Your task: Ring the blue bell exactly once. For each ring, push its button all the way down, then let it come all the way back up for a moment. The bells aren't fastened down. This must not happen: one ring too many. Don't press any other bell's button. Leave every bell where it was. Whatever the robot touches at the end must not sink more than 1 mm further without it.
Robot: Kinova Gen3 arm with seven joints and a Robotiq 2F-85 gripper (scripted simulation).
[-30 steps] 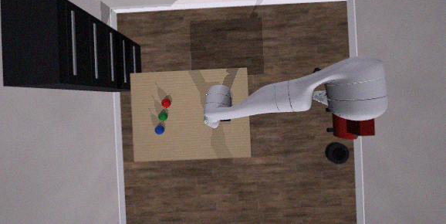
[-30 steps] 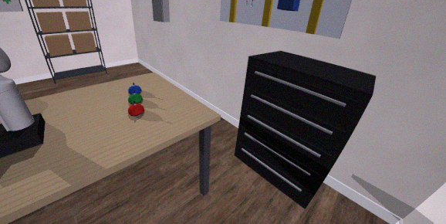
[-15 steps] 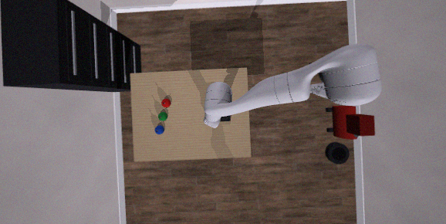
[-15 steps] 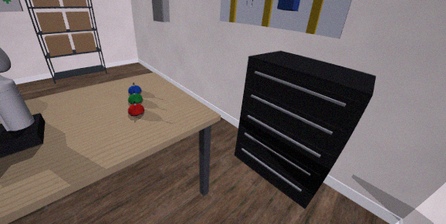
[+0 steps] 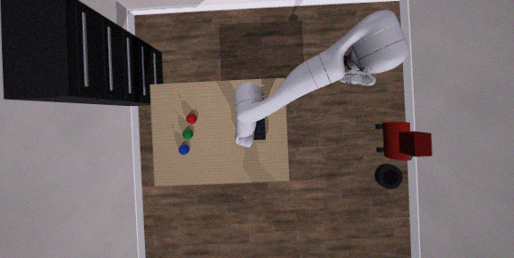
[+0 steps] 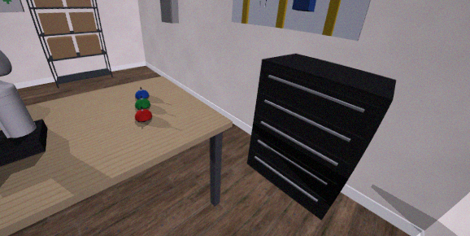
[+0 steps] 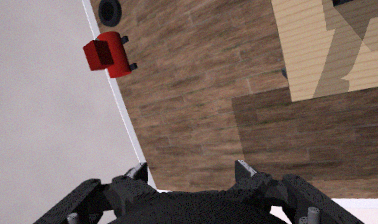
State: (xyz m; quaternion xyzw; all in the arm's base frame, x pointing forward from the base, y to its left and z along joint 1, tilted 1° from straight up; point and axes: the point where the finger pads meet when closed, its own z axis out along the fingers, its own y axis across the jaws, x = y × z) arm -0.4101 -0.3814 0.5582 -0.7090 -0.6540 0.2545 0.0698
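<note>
Claw [image 7: 191, 172]: was held wide open; nothing was gripped
Blue bell [image 5: 184, 149]: was far from claw
Risk: green bell [image 5: 188, 133] could be bumped; it was touching blue

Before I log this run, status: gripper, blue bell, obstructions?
Gripper open, empty, over the floor. Small blue dome bell untouched on the wooden table. Green bell right beside it.

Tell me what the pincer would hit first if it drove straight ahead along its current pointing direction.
Judging by the wrist view, the open pincer points down at the wooden floor beside the table, so it would likely meet the floor first; depth is unclear.
</note>
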